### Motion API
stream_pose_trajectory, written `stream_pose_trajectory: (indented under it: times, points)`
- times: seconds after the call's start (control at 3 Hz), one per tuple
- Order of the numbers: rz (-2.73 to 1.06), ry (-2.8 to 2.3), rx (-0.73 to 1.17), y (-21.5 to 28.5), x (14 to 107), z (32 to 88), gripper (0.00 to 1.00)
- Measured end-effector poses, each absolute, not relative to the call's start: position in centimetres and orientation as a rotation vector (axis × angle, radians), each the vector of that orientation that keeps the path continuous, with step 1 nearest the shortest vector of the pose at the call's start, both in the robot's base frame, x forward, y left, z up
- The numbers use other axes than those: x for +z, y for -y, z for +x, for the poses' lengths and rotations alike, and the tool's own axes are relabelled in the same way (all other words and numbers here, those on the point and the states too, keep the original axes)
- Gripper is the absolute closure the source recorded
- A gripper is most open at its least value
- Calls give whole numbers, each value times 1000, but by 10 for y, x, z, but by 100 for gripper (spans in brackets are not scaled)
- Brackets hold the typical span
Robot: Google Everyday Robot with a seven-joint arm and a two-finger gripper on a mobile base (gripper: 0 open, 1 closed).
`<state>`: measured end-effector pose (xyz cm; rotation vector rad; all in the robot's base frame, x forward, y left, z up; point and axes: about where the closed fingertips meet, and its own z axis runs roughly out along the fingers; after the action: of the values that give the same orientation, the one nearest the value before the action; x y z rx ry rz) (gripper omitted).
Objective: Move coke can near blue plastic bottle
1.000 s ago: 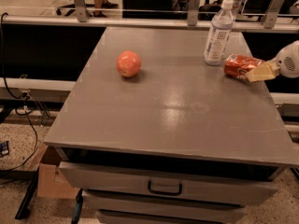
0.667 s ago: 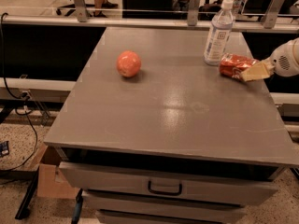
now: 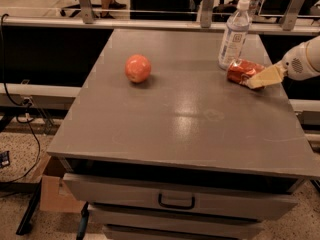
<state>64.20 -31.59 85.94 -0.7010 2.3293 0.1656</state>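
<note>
At right, tool [image 3: 256, 79] brought coke can [image 3: 240, 70] nearer blue plastic bottle [image 3: 234, 37].

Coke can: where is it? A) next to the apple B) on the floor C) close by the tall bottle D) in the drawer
C: the coke can is right beside the blue plastic bottle, far from the apple, with the gripper at the can.

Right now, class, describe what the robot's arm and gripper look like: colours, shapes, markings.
The gripper, at the grey table's right edge beside the small red aluminium coke can, is pale yellow, flat and wedge-shaped. Behind it, the arm is a smooth, rounded white shell with a small dotted grille patch.
</note>
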Motion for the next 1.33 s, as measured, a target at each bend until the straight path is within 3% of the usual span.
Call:
stream_pose_trajectory:
  times: [0.67, 1.33]
  points:
    - [-675, -2276, 197, 323, 871, 631, 0]
    - [-709, -2097, 128, 374, 912, 571, 0]
